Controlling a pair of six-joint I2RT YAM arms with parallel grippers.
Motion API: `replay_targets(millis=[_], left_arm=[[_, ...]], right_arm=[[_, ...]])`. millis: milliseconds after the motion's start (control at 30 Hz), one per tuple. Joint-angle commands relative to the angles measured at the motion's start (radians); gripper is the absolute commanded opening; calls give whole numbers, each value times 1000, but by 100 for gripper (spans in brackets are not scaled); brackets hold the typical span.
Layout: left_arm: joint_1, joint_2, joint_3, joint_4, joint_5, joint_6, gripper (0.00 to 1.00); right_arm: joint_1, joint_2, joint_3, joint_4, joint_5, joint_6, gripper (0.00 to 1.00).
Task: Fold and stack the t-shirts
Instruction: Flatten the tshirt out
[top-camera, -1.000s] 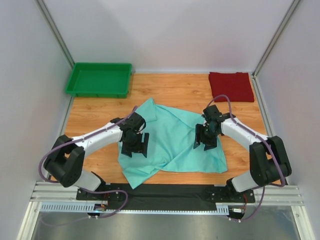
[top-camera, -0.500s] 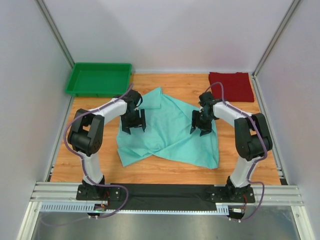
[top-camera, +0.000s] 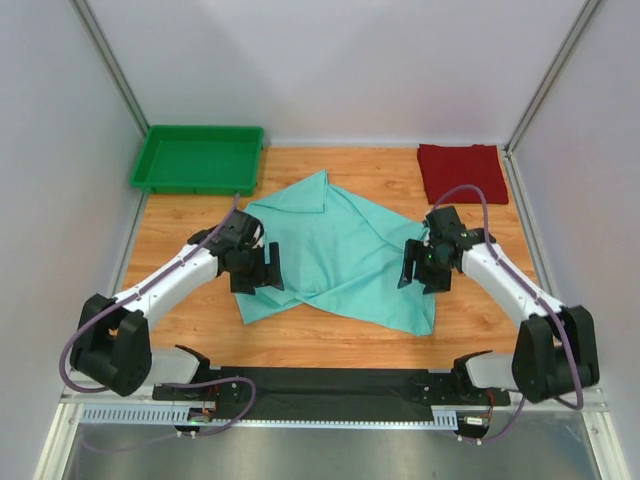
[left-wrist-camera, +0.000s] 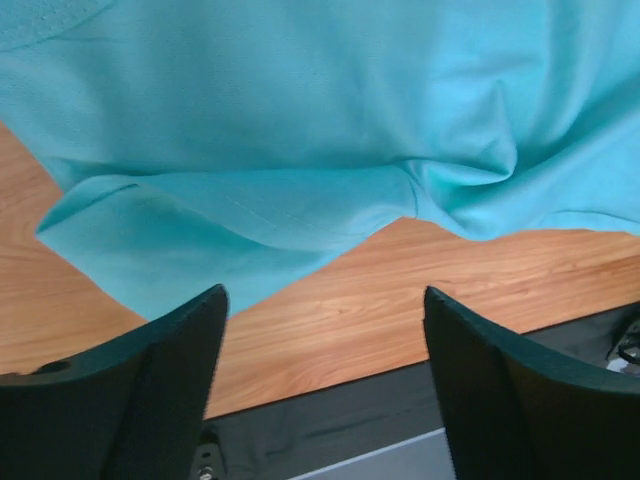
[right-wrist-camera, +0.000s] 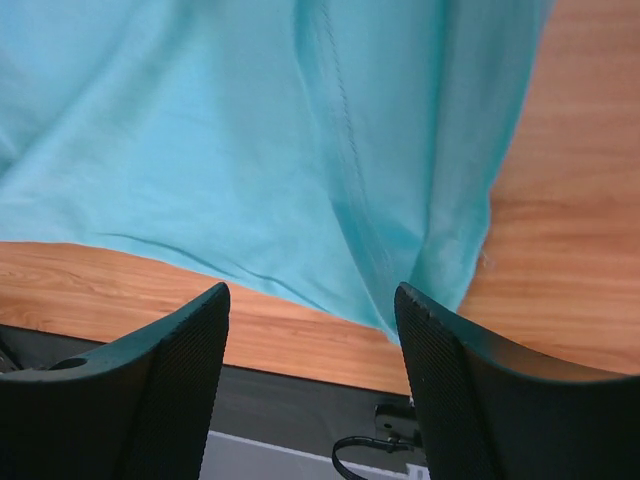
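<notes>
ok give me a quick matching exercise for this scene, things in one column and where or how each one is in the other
Things:
1. teal t-shirt
2. dark red t-shirt
3. green tray
4. left gripper

Places or states:
a. folded flat, far right corner
b. far left corner
c. spread out and rumpled, in the middle
d. open, at the left edge of the spread cloth

Pairs: 1-c, 2-a, 3-b, 4-d
</notes>
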Motion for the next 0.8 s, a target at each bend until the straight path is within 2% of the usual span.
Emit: replay_targets(millis=[0,67,167,267,333,367,433,467,500,533,567,667,767], left_arm=[[72,11,-54,191,223,-63,92],[86,79,-30,179,231,-63,94],[86,159,13,139,213,-113,94],[86,193,3,158,221,-158,85],[84,186,-32,197,222,-205,71],[84,179,-43,213,224,-215,61],[77,178,-48,207,207,-212,54],[69,179,-43,198,198,-202,42],[62,178,-30,185,176,-189,35],[31,173,-22,155,163,-182,26],[11,154,-14,136,149,-182,3],[-130,101,10,81,101,-214,0],[-250,72,12,44,127,-291,0]], right_arm=[[-44,-86,-128,10,-17,75,69],[-85,-89,-159,6,-23,92,70],[-122,-57,-156,-60,52,151,73],[-165,-7,-177,-86,37,203,71],[-166,-11,-222,-45,6,229,65],[-166,-20,-234,-34,1,243,63],[-168,-39,-257,-8,-14,266,57],[-166,-42,-257,-9,-17,269,55],[-166,-43,-256,-8,-14,269,53],[-166,-45,-248,-11,-10,267,47],[-166,-45,-243,-20,6,267,44],[-166,-42,-219,-38,46,270,32],[-171,-31,-179,-49,90,267,31]])
